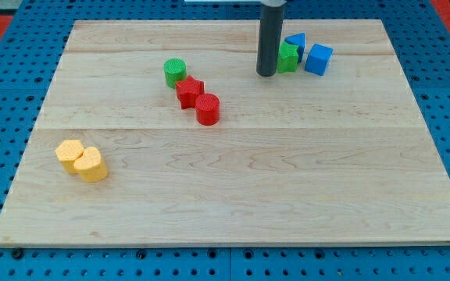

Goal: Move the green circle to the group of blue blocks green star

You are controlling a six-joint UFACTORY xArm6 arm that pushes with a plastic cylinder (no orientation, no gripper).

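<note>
The green circle [175, 72] stands left of centre near the view's top, touching a red star [189, 92] just below and to its right. The group sits at the top right: a green star [288, 56], a blue triangular block [295, 40] behind it and a blue cube [318, 59] to its right. My rod comes down from the top edge and my tip [266, 74] rests on the board right beside the green star's left side, well to the right of the green circle.
A red cylinder [208, 109] touches the red star's lower right. A yellow hexagon-like block [69, 154] and a yellow heart-shaped block sit together at the lower left. The wooden board [233, 195] lies on a blue pegboard.
</note>
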